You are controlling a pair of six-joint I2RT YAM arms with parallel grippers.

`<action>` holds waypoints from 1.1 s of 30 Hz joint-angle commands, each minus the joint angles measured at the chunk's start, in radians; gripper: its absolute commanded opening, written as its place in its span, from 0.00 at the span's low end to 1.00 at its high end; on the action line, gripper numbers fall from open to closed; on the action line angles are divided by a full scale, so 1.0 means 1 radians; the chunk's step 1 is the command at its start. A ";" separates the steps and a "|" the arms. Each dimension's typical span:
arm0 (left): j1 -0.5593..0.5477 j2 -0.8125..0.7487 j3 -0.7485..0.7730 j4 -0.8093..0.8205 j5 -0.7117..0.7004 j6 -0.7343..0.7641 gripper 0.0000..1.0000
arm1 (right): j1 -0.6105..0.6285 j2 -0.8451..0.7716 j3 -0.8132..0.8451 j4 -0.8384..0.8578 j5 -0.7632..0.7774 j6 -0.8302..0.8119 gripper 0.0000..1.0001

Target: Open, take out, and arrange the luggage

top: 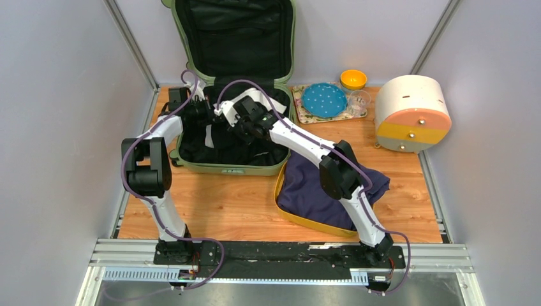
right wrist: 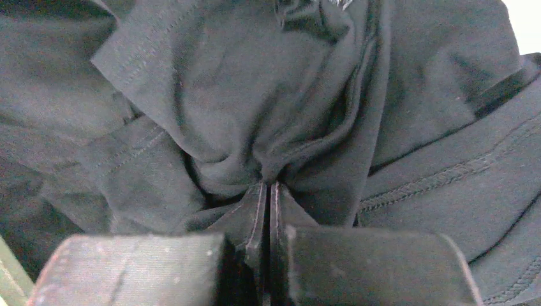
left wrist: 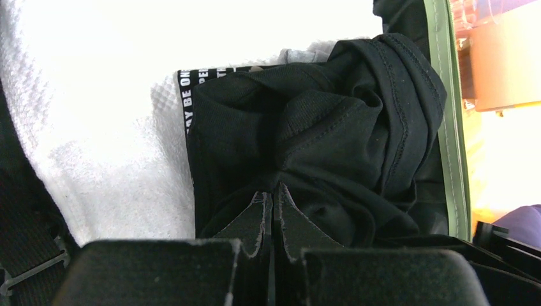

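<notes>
The sage-green luggage [top: 231, 169] lies open at the back of the table, its lid upright against the wall and showing black lining. Inside are black clothes [top: 220, 143] and a white towel [top: 255, 97]. My left gripper [top: 207, 121] is over the left part of the luggage and is shut on a bunched black garment [left wrist: 319, 127], with the white towel [left wrist: 96, 95] beside it. My right gripper [top: 245, 131] is over the middle and is shut on a fold of black garment [right wrist: 255, 115]. The green rim shows in the left wrist view [left wrist: 450, 127].
A yellow tray [top: 306, 220] holding a dark purple cloth [top: 319, 185] lies right of the luggage. At the back right stand a mat with a blue dotted plate [top: 324, 99], a clear cup [top: 359, 100], an orange bowl [top: 353, 79], and a round cream-and-orange drawer box [top: 411, 113].
</notes>
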 commanded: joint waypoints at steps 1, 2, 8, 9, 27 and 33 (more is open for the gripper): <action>0.010 -0.074 -0.015 0.013 -0.012 0.035 0.00 | -0.010 -0.077 0.091 0.079 -0.017 0.040 0.00; 0.008 -0.080 -0.018 0.007 -0.014 0.039 0.00 | -0.015 -0.088 0.099 0.085 -0.046 0.083 0.00; 0.043 -0.139 -0.030 -0.046 -0.035 0.066 0.76 | -0.071 -0.122 0.096 0.254 -0.172 0.294 0.00; 0.065 -0.149 -0.036 -0.047 -0.015 0.062 0.77 | -0.077 -0.114 0.097 0.285 -0.177 0.334 0.00; -0.019 -0.369 -0.284 0.048 0.143 0.145 0.78 | -0.142 0.000 0.165 0.398 -0.211 0.500 0.00; -0.076 -0.288 -0.251 0.002 0.089 0.207 0.55 | -0.148 -0.124 -0.030 0.397 -0.315 0.463 0.00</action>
